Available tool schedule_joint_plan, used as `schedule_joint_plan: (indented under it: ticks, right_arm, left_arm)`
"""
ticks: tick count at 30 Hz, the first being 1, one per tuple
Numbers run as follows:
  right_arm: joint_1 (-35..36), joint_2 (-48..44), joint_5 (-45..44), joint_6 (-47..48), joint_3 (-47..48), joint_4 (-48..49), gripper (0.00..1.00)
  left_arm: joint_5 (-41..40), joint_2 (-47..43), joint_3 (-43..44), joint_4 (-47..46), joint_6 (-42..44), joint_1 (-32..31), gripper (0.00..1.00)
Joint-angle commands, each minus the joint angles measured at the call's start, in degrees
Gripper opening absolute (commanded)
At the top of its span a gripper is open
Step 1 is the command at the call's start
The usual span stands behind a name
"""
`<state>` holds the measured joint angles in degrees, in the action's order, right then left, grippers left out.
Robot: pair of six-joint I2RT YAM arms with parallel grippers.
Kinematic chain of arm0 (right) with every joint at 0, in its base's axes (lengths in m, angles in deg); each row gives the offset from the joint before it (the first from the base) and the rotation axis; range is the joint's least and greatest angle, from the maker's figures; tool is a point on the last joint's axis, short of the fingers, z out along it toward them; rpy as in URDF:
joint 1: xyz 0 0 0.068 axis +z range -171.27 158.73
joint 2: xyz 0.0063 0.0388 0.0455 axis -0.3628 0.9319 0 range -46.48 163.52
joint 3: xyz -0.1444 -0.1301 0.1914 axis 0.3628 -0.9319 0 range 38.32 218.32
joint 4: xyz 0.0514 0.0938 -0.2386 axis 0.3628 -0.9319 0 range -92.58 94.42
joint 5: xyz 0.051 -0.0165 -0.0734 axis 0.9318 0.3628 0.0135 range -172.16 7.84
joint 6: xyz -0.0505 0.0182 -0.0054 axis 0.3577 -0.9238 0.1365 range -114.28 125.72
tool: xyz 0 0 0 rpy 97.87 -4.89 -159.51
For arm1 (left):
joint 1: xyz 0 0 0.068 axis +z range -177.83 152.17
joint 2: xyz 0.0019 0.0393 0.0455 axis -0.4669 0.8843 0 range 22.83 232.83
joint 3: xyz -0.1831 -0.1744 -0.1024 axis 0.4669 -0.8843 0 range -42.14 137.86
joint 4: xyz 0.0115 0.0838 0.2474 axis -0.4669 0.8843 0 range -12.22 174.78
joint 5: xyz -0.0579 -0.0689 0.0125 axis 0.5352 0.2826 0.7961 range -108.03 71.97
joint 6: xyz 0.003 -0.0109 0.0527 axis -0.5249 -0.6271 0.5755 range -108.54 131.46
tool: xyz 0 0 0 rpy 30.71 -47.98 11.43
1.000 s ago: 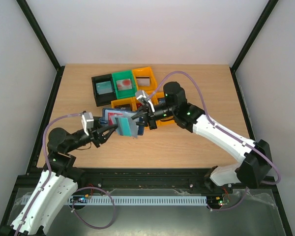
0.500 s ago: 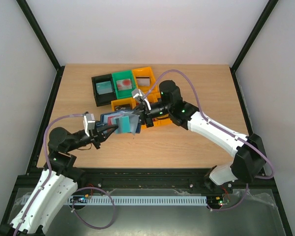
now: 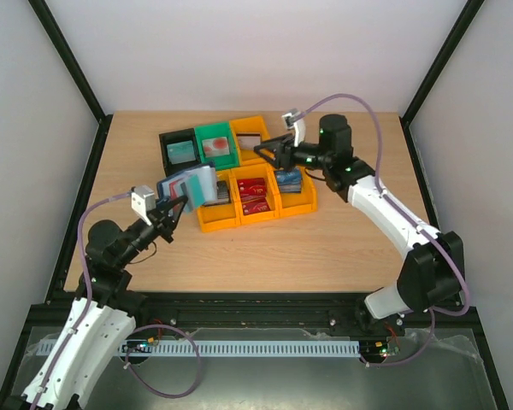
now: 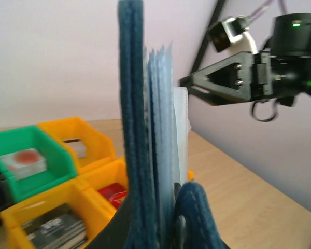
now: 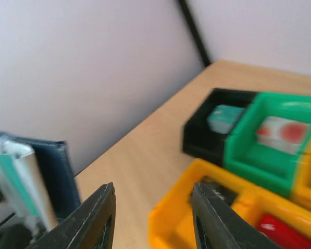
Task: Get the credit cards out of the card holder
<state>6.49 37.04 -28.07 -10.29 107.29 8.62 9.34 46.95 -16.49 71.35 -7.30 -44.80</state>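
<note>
My left tool (image 3: 174, 205) is clamped shut on the holder (image 3: 191, 186) and has it lifted off the worktop (image 3: 350, 243). In the top view that is left of centre, just left of the front row of orange bins (image 3: 215, 222). On my left wrist feed the holder (image 4: 136, 124) stands on edge up the middle of the frame. Its dark navy cover is on the left, with pale blue leaves fanned open to the right of it. I can see cards (image 4: 180, 129) tucked inside: a pale edge on the holder's right side here, and a teal-and-white edge at the lower left of the right wrist feed.

My right tool (image 3: 262, 151) hangs in the upper centre of the top view, above the back bins and well apart from the holder. Its jaws are spread with nothing between them. On its own feed the two fingers (image 5: 101, 220) rise from the bottom edge, and the bins are blurred beyond them.

Further out, the black bin (image 3: 165, 158) at upper left holds a teal card. The green bin (image 3: 212, 129) beside it holds a pale one with a red mark. In the front orange row, the middle bin holds a red one, and the bins on either side hold darker ones I cannot make out.
</note>
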Motion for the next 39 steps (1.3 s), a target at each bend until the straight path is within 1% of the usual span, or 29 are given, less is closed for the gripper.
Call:
schedule_joint_plan:
  ticks: [1, 3, 4, 6, 7, 9, 10, 13, 18, 23, 28, 32, 34, 35, 36, 39]
  right_arm:
    - [-1.17, 0.04, -10.46, 0.80, 6.31, -5.31, 0.40]
    - [2.68, 1.17, -9.75, 7.04, 9.61, -9.79, 0.40]
    - [6.77, 1.53, -6.98, 11.65, 10.66, -11.67, 0.41]
    - [11.56, 1.92, 4.28, 17.45, 10.70, -11.94, 0.42]
    - [12.87, 2.17, 9.63, 16.67, 9.75, -8.78, 0.42]
    - [13.68, 3.30, 14.86, 8.42, 7.02, 2.51, 0.35]
    - [13.69, 4.08, 15.29, 5.67, 6.45, 6.01, 0.33]
    - [13.68, 5.90, 14.89, 4.59, 6.25, 6.35, 0.32]
    - [13.66, 6.06, 14.82, 5.90, 4.11, 5.45, 0.33]
    - [14.06, 6.79, 16.44, 4.30, 3.64, 7.14, 0.33]
    - [15.70, 7.01, 18.12, 5.74, 3.65, 6.64, 0.29]
    - [16.49, 7.19, 18.05, 4.80, 3.71, 7.90, 0.20]
    - [16.54, 7.17, 18.00, 4.68, 3.80, 7.71, 0.11]
    - [16.53, 6.92, 17.84, 5.15, 3.69, 7.36, 0.04]
    - [16.53, 6.54, 17.52, 5.52, 3.44, 7.19, 0.02]
    - [16.08, 4.85, 15.63, 6.32, 1.95, 7.09, 0.02]
  left_arm:
    - [-9.65, -1.48, -1.22, 1.32, 2.29, 1.17, 0.02]
    - [-10.24, -1.45, -1.82, 1.02, 2.38, 1.47, 0.02]
    - [-9.95, -1.51, -2.18, 0.66, 2.27, 1.62, 0.02]
    - [-7.40, -1.72, -2.64, -0.60, 1.55, 1.87, 0.02]
    - [-5.31, -1.90, -2.88, -1.70, 0.90, 2.14, 0.02]
    - [-0.13, -2.61, -3.32, -4.69, -1.37, 2.70, 0.02]
    - [2.47, -2.99, -3.69, -6.60, -3.03, 2.98, 0.02]
    - [8.14, -3.54, -4.90, -12.66, -7.73, 3.51, 0.02]
    - [11.37, -3.07, -6.10, -17.55, -9.96, 4.31, 0.02]
    - [14.39, -1.32, -6.66, -22.21, -10.45, 4.39, 0.02]
    - [15.59, 0.25, -6.41, -23.35, -10.83, 4.37, 0.02]
    - [15.96, 0.71, -6.23, -23.43, -10.94, 4.32, 0.02]
    - [16.19, 0.75, -6.16, -23.28, -10.96, 4.40, 0.02]
    - [16.29, 0.75, -6.17, -23.04, -10.95, 4.34, 0.02]
    - [16.30, 0.75, -6.06, -22.70, -10.82, 4.34, 0.02]
    - [16.19, 0.58, -5.64, -21.08, -10.47, 4.35, 0.02]
